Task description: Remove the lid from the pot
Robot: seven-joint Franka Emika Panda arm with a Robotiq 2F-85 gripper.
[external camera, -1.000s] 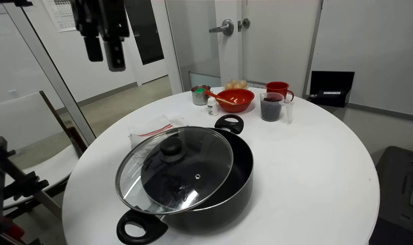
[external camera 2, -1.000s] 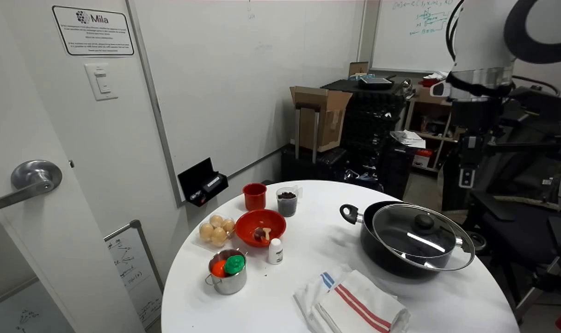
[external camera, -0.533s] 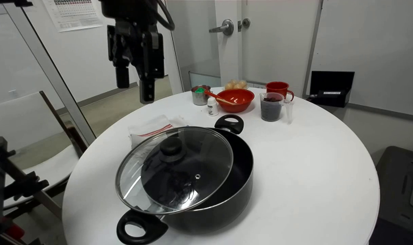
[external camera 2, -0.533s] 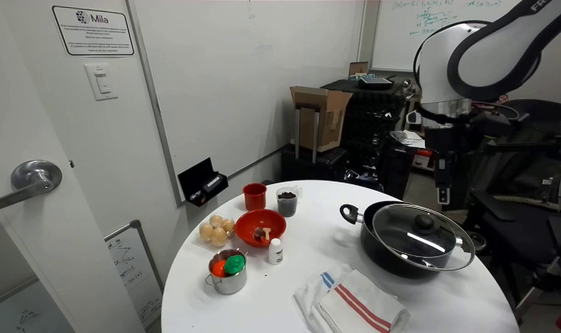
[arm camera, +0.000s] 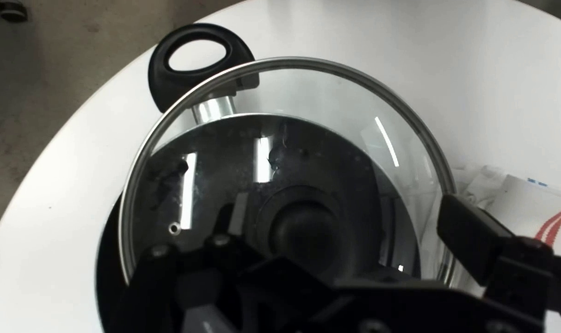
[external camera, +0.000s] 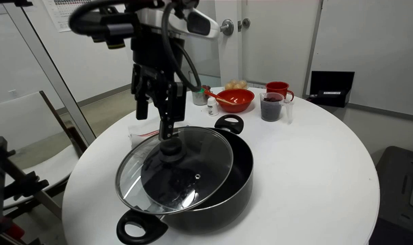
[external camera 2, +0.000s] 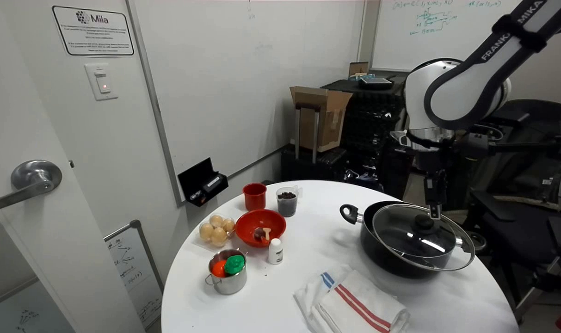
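The clear glass lid lies off-centre and tilted on the black pot; one side of its rim overhangs the pot. Lid and pot also show in an exterior view. The lid's dark knob faces up. My gripper is open and empty, its fingertips just above the lid, one close to the knob. In an exterior view the gripper shows beside the knob. In the wrist view the knob lies between the spread fingers of the gripper. I cannot tell whether a finger touches it.
A folded towel lies near the pot. Farther off stand a red bowl, a white bottle, a measuring cup, a red mug, a small metal pot and eggs. The pot's loop handles stick out.
The gripper has come mostly straight down to just over the lid's knob, staying open. The lid and pot have not moved.
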